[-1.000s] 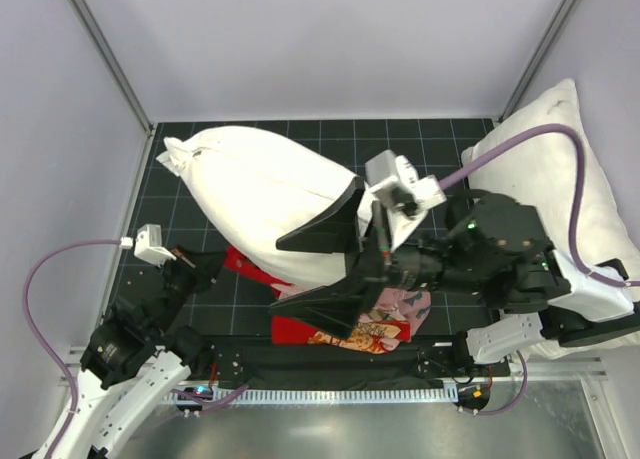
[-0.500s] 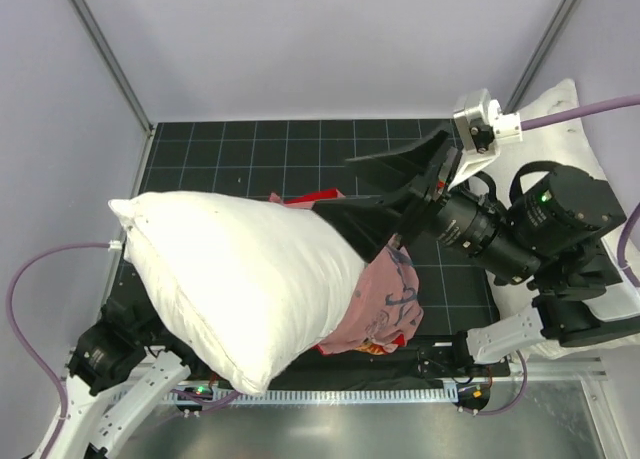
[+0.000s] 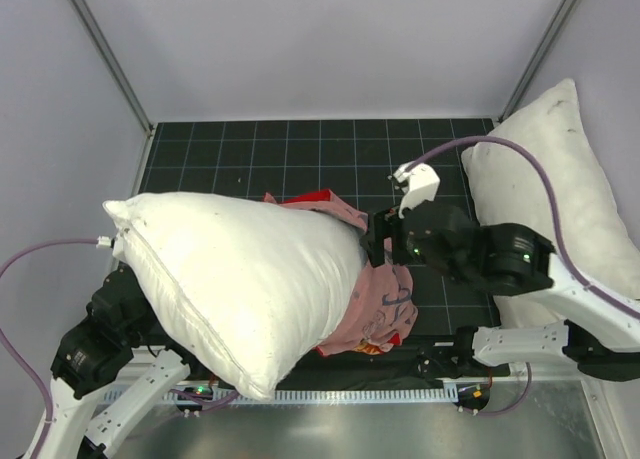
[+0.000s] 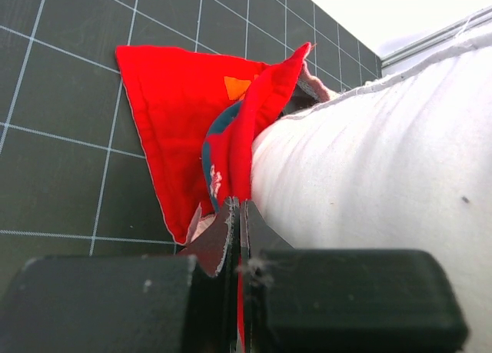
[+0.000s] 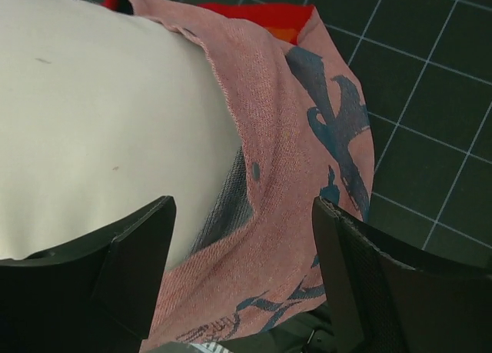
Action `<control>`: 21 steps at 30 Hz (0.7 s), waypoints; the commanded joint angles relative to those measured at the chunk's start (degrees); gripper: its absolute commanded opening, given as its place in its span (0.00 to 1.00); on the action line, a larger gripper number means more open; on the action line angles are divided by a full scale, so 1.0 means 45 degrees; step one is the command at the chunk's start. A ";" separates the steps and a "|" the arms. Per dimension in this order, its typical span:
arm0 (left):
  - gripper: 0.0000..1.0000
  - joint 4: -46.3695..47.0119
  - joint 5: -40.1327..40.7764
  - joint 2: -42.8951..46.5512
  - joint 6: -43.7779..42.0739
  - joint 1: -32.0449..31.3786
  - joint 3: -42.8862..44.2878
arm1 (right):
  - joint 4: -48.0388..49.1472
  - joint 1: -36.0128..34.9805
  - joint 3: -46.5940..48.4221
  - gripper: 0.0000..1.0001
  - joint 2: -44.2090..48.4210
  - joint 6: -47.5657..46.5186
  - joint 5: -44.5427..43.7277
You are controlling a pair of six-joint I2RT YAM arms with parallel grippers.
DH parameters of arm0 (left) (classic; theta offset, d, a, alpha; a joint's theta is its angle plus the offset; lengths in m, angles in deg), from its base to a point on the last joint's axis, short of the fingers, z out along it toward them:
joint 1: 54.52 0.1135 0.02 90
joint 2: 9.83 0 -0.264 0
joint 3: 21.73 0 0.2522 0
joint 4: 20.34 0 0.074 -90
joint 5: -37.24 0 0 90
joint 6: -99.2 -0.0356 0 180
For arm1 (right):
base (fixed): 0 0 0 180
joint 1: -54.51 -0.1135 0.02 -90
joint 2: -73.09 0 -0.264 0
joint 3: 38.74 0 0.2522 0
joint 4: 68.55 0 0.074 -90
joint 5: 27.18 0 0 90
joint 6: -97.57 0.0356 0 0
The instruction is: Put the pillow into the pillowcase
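The plump white pillow (image 3: pixel 230 279) lies slanted across the left front of the mat, its right end inside the pillowcase (image 3: pixel 385 304). The case shows its faded pink reverse there and bright red (image 3: pixel 312 199) behind. In the left wrist view my left gripper (image 4: pixel 240 214) is shut on a red fold of the pillowcase (image 4: pixel 192 114), pressed against the pillow (image 4: pixel 384 153). The pillow hides that gripper from above. My right gripper (image 5: pixel 242 245) hangs open over the pink edge of the pillowcase (image 5: pixel 300 138), one finger over the pillow (image 5: pixel 100 122), the other over fabric.
A larger white pillow (image 3: pixel 560 169) leans along the right wall. The black gridded mat (image 3: pixel 250 149) is bounded by grey walls at back and sides. A metal rail (image 3: pixel 350 394) runs along the front edge by the arm bases.
The pillow moved from the back left to the front left, its end now in the pillowcase. My right arm came down to the case's pink edge.
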 commanded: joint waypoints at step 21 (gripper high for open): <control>0.01 0.4096 -0.0942 -0.5650 0.0486 0.0026 0.5404 | 0.0301 0.4151 0.9223 0.04 -0.4124 -0.1680 0.5219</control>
